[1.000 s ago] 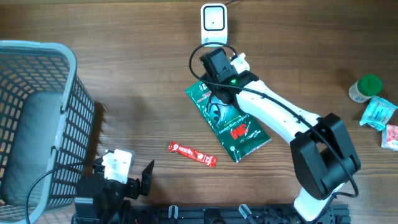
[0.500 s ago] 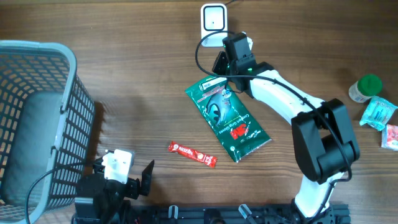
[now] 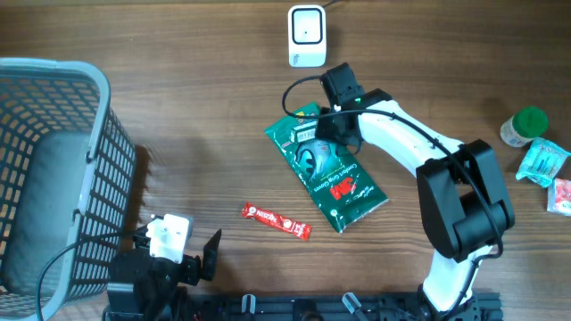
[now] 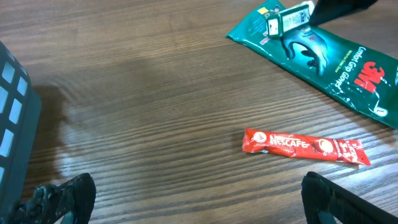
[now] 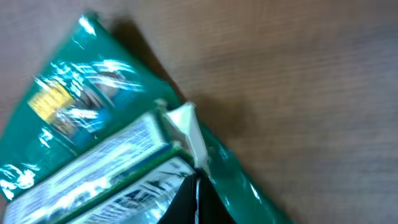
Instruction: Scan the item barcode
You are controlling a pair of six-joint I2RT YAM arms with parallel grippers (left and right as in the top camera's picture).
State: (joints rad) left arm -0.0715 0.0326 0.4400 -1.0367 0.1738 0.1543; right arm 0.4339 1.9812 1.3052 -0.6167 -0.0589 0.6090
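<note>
Green packet [image 3: 335, 178] lies on the counter [image 3: 178, 107] near the scanner [image 3: 306, 36]; the right pincer [image 5: 196, 199] is shut at the small box on top of it, probably to lift the barcode toward it. Left pincer [image 4: 205, 198] gapes idle.

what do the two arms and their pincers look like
Right arm: white links, bulky black joints, a looping black cable, a green light by the wrist, and a black right pincer. Left arm: black, a white block on top, black left pincer fingers.
</note>
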